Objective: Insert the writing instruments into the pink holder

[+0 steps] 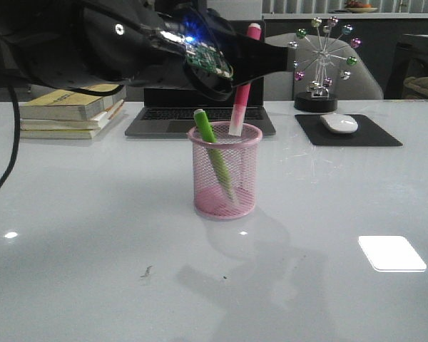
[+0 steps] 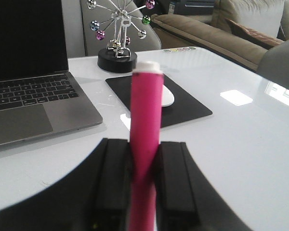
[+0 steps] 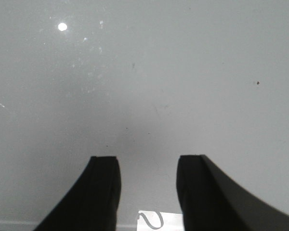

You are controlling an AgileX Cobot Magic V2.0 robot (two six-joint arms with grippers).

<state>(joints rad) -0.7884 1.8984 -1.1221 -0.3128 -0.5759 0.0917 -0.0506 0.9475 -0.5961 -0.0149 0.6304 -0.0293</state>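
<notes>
The pink holder (image 1: 225,187) stands mid-table in the front view. A lime green highlighter (image 1: 212,151) leans inside it with its top above the rim. My left gripper (image 1: 260,58) hangs over the holder, shut on the magenta pink highlighter (image 1: 242,85). That pen is nearly upright, and its pale lower end is level with the holder's far rim. In the left wrist view the pink highlighter (image 2: 145,110) is clamped between the left gripper (image 2: 144,151) jaws. My right gripper (image 3: 147,161) is open over bare tabletop and holds nothing.
Behind the holder are a laptop (image 1: 200,117), a stack of books (image 1: 71,110), a white mouse (image 1: 339,123) on a black pad (image 1: 371,135), and a ferris-wheel desk toy (image 1: 321,64). A white label (image 3: 151,220) lies on the table under the right gripper.
</notes>
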